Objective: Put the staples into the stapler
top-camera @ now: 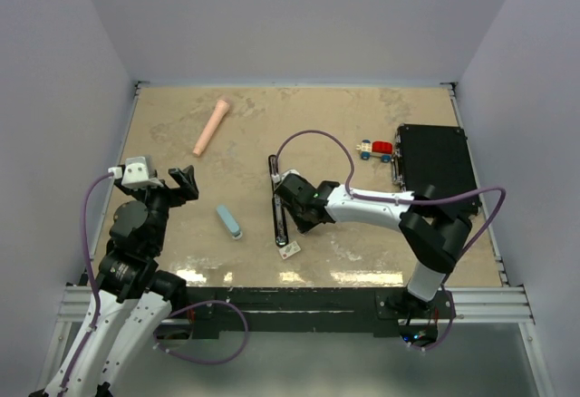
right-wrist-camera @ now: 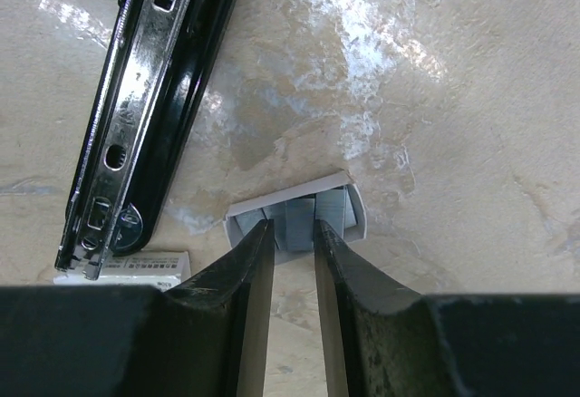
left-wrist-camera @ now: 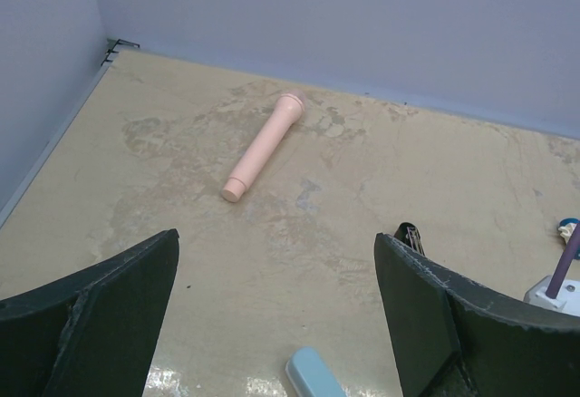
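Note:
The black stapler [top-camera: 276, 202] lies opened out flat mid-table; its metal channel shows in the right wrist view [right-wrist-camera: 136, 116]. The small grey-blue staples tray [right-wrist-camera: 349, 207] lies beside it, holding several staple strips. My right gripper [right-wrist-camera: 292, 229] points down into the tray, its fingers still part open around the middle strip [right-wrist-camera: 296, 216]. The tiny white staples box [top-camera: 289, 251] lies at the stapler's near end, also in the right wrist view [right-wrist-camera: 122, 266]. In the top view my right gripper [top-camera: 294, 208] hides the tray. My left gripper [top-camera: 184, 182] is open and empty, at the left.
A light blue stapler [top-camera: 228, 221] lies left of the black one, just under my left gripper [left-wrist-camera: 276, 306] in its view [left-wrist-camera: 313, 374]. A pink cylinder [top-camera: 210, 126] lies at back left. A toy car [top-camera: 375, 150] and a black case [top-camera: 435, 163] sit at right.

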You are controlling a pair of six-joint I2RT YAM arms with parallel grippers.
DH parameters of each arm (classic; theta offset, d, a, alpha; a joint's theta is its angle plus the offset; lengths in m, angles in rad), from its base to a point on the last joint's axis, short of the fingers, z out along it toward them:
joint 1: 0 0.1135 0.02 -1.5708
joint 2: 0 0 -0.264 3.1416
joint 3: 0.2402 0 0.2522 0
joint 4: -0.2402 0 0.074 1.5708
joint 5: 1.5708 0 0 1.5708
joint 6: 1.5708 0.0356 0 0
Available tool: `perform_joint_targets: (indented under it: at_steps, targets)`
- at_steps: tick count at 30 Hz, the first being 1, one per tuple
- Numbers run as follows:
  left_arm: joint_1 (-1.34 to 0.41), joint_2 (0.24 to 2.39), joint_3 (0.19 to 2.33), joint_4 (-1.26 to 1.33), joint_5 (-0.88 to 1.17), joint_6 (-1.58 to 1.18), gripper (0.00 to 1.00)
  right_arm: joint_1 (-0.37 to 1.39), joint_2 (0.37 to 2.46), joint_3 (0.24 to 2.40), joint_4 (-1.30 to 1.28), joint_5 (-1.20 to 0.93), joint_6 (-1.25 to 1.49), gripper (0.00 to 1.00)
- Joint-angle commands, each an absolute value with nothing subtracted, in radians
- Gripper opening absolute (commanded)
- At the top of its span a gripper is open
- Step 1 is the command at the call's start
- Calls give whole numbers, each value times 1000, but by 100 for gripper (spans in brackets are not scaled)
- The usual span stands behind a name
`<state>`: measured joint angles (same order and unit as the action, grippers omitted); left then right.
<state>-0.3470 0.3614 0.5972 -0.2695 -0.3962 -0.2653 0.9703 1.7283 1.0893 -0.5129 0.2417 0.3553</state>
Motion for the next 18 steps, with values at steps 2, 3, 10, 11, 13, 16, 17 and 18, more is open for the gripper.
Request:
perform_joint_targets:
  at_steps: [2,3,10,11,13,16,17,18]
  targets:
    - [-337,360,597,-229,-387,-249,93,983,1756,1137,-522,288,364,27]
    - [-337,362,595,-229,-387,-249,93,986,1759,1140,-523,290,362,27]
    - [-337,362,595,-229,-385,-249,93,997,1784,1141,-535,298,357,26]
    - [-337,362,595,-229,-387,-249,93,997,1789,1141,-537,299,357,26]
    - [-337,361,595,-229,-385,-249,93,997,1795,1140,-549,316,362,25]
    - [-337,359,595,-230,-387,-250,93,999,1798,1134,-558,334,371,21]
    - [-337,360,595,-230,-387,-249,93,999,1796,1129,-560,334,374,20]
    - [-337,359,595,-230,-385,-249,93,997,1798,1129,-569,328,377,20]
